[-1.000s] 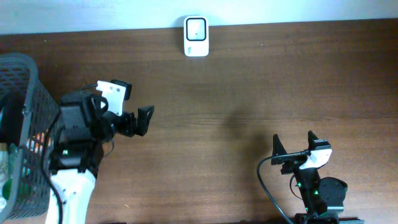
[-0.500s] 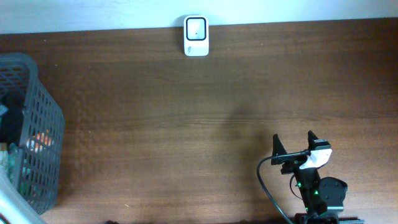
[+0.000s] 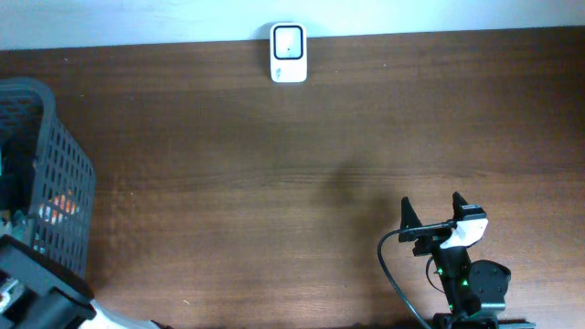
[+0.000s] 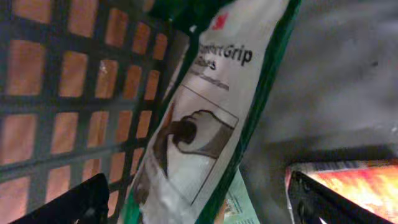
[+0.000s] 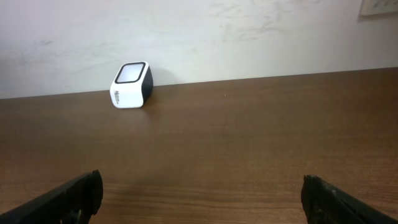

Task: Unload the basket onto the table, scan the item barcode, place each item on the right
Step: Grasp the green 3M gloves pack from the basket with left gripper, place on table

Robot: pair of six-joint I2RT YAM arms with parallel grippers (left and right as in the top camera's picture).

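My left tool (image 4: 199, 202) hangs spread wide inside the basket (image 3: 64, 174) over the glove pack (image 4: 205, 112), not gripping it yet. The right tool (image 3: 431, 212) sits released above the counter (image 3: 274, 183). My worry is the slick bag slips out, snags the basket, or drags the orange box (image 4: 354, 186) along. Count: one scanner (image 3: 288, 53), one basket, two tools, two items visible.

The counter (image 3: 274, 183) lies open across its middle, a wide passage between the mesh basket (image 3: 64, 174) at the left edge and the right arm (image 3: 462, 265) parked at the near right corner. The white scanner (image 3: 288, 53) stands alone at the back edge. Inside the basket room is tight: mesh wall (image 4: 62, 93) close on one side, a tilted white-and-green packet (image 4: 205, 118) between the spread left jaws, an orange box (image 4: 348, 186) just beside.
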